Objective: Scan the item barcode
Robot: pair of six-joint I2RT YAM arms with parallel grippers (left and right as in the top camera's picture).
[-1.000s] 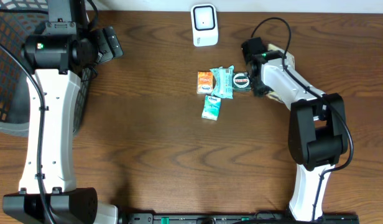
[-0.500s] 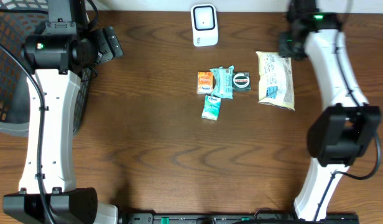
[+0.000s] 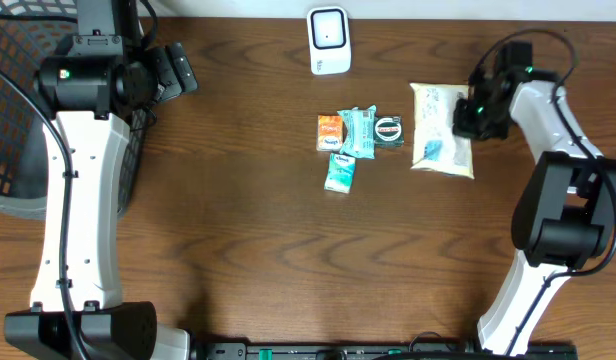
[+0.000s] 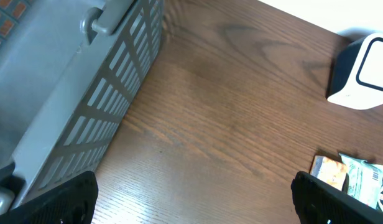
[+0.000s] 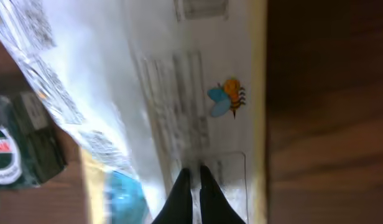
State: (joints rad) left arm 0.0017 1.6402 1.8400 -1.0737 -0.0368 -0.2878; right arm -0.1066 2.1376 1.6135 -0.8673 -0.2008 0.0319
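1. Snack bag [image 3: 440,140] lies flat on the desk [image 3: 248,230], just right of the small item cluster and well apart from the scanner [image 3: 328,40] at the far edge.
2. Right gripper [image 3: 470,115] is at the bag's right edge. Its fingers [image 5: 182,193] are pressed together on the film and look to be pinching it.
3. Left gripper [image 4: 193,199] hangs beside the basket [image 4: 67,93], fingers spread wide, holding nothing.
4. Judged done: item picked out, grasp made.
5. Judged left: lift the bag, carry it to the scanner, face the barcode to the window. No scan yet.
6. Can't tell where the barcode is; the print is blurred.
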